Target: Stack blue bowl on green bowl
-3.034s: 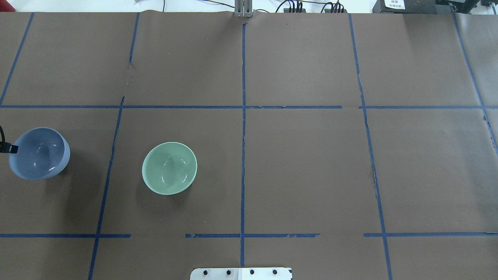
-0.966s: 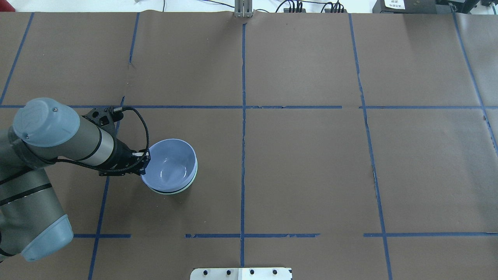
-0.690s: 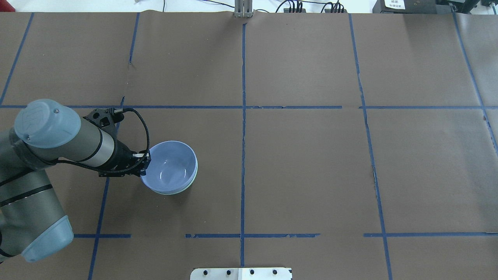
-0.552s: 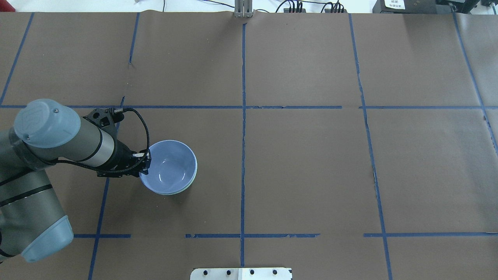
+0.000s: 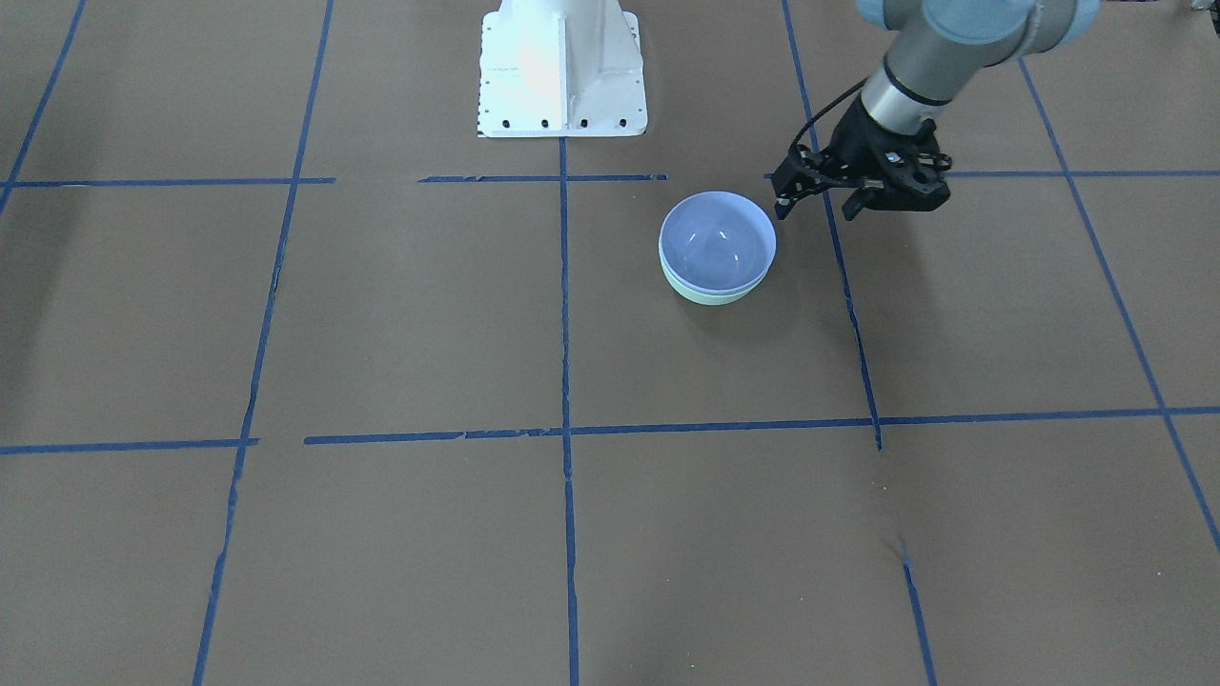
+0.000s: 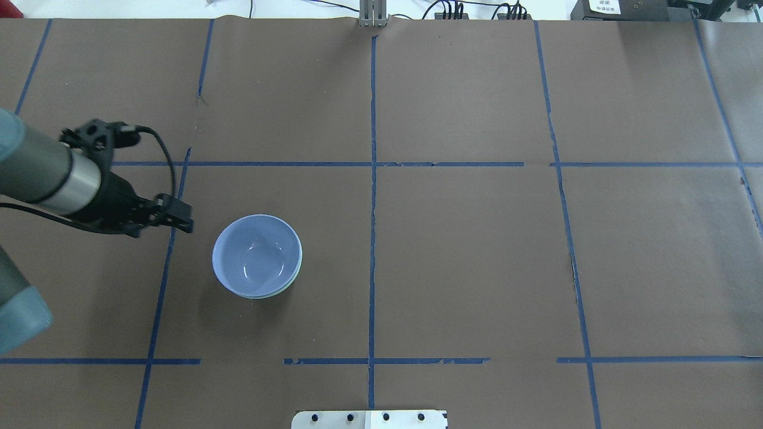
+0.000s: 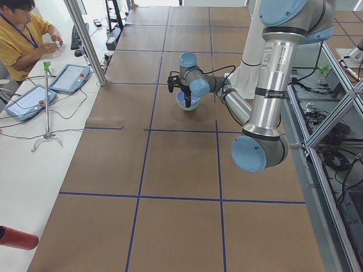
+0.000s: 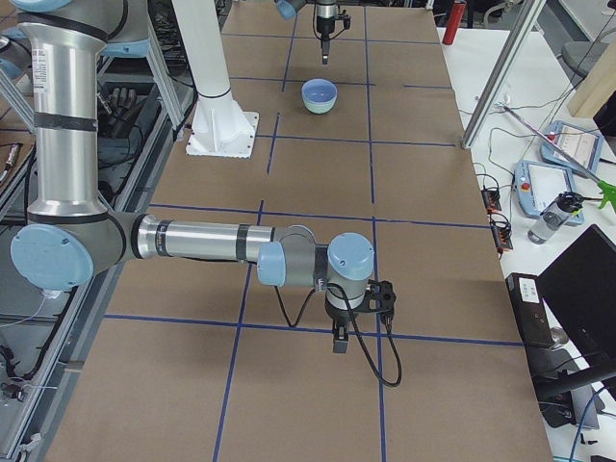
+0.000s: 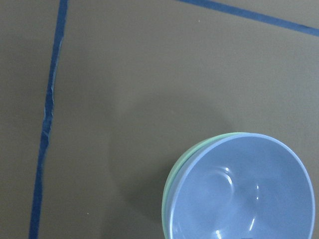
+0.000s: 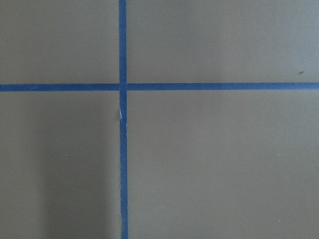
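One move seems left: back the empty left gripper [image 6: 182,221], fingers spread wide, away from the green bowl [image 5: 713,295] without nudging the blue bowl [image 5: 717,238].

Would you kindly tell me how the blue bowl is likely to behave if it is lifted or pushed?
Its glossy highlights suggest the blue bowl is hard and glazed, so probably stiff, slippery and breakable. Nested in the green bowl, it would likely drag that bowl along if pushed sideways. Lifted straight up, it should probably come free.
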### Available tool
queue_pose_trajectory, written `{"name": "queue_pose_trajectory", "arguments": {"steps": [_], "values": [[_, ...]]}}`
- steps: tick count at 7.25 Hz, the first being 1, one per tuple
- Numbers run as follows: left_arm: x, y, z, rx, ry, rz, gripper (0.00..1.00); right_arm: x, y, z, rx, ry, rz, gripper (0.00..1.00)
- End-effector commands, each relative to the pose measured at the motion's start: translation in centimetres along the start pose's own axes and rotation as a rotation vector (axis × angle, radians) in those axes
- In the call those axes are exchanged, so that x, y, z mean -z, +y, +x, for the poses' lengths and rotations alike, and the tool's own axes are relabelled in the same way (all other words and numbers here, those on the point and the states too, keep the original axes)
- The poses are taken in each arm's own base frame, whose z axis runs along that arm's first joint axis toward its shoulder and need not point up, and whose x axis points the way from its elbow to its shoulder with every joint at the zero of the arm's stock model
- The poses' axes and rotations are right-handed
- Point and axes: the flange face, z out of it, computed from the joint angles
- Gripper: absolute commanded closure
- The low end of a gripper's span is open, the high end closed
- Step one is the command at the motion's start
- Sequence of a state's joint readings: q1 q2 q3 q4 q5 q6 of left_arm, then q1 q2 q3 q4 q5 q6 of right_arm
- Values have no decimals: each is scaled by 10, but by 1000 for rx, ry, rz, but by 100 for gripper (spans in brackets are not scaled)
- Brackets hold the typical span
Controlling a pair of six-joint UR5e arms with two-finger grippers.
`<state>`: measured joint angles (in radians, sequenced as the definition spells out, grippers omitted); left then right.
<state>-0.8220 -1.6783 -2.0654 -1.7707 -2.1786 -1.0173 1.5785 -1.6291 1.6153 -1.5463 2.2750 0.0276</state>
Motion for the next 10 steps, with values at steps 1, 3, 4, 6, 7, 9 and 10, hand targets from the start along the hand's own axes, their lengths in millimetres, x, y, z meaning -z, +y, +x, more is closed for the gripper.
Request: {"name": "queue_pose_trajectory", "arguments": {"steps": [1,3,4,6,7,9,10], "values": [[44,-18,-150,-281,-108,20,0,0,0,0,-1,0,-1,0],[89,-26,-280,-433,-233,-14,0,0,0,0,0,0,0,0],[123,-24,-333,-421,-270,-36,0,0,0,0,0,0,0,0],[153,-11,-413,-225,-292,-20,0,0,0,0,0,0,0,0],[154,-7,-431,-184,-290,-20,0,0,0,0,0,0,0,0],[143,13,-436,-155,-199,-33,0,0,0,0,0,0,0,0],[142,20,-436,-152,-188,-35,0,0,0,0,0,0,0,0]]}}
